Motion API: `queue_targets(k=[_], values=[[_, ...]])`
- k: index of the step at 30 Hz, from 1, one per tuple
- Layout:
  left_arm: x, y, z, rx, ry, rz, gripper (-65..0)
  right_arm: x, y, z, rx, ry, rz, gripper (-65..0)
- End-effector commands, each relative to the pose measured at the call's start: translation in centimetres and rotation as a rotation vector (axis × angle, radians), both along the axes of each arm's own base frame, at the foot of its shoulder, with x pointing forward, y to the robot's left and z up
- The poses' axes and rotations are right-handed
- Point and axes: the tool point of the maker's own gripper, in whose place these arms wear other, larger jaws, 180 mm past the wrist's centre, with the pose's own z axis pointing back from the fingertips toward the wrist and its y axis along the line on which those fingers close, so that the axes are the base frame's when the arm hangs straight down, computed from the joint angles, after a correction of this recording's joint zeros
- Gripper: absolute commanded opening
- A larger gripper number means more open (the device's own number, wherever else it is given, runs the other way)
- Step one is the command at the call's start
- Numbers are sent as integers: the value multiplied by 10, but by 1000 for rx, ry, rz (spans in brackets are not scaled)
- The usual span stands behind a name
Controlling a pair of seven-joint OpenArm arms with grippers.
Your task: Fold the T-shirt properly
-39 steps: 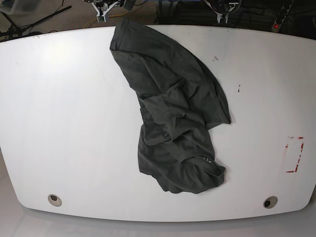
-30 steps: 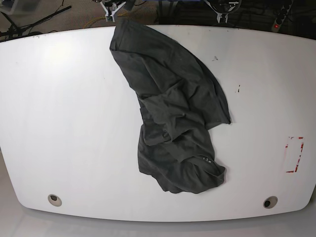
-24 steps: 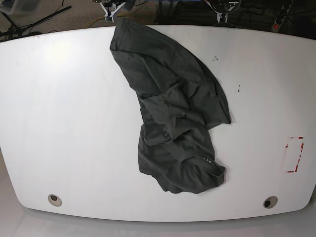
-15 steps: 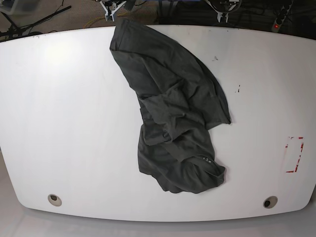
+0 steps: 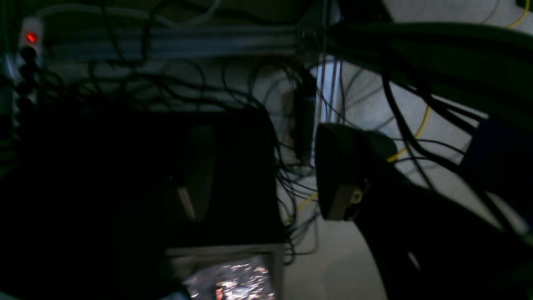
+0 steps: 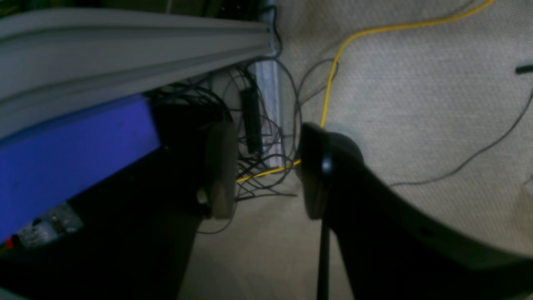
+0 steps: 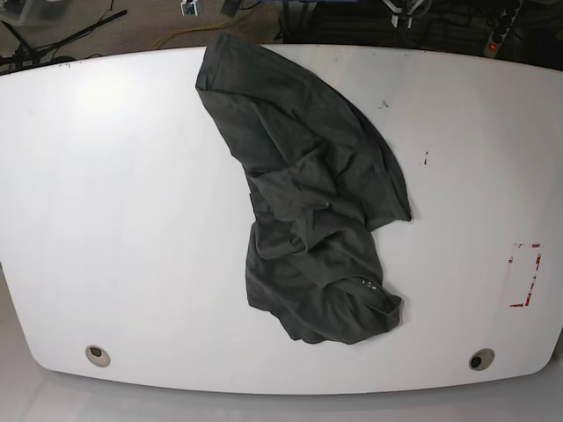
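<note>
Lying crumpled mid-surface (image 7: pixel 106 220), the T-shirt (image 7: pixel 308 202) sits well away from both the left gripper (image 5: pixel 258 175) and right gripper (image 6: pixel 262 171), each partly open and empty above the floor, so a blind grab could pinch several bunched layers.

Your base view is bright and sharp, with overhead glare on the table (image 7: pixel 97 97) at upper left and the edges bowed by lens distortion. Your left wrist view is very dim, blurred and mostly black. Your right wrist view is soft and underexposed at lower left.
</note>
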Motion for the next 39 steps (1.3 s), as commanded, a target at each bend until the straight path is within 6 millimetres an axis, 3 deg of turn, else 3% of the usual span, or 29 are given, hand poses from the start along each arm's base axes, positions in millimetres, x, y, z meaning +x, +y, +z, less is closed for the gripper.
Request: queue_targets(k=[1,6,11,17,25,34,39], values=[[-3,3,15,10,-36,-15,-303,-10,-3,12,-2,-22,8,-419],[1,-2,43,2,-110,-38,-303,-11,-2,35,-4,-49,48,-419],[2,-8,84,-7,-191,-71,-303,-10,2,69,-6,-99,96,-419],[1,7,129,33,-229,-85,-303,-7,-20,103,-65,-118,99,-419],[6,30,176,100,-291,-86,-303,0,-17,148,-74,-195,145,-419],[33,49,238,122,-420,-11,-304,32,-5,202,-81,-334,183,-419],[40,55,250,121,-454,21,-304,50,-1,216,-84,-394,194,-419]])
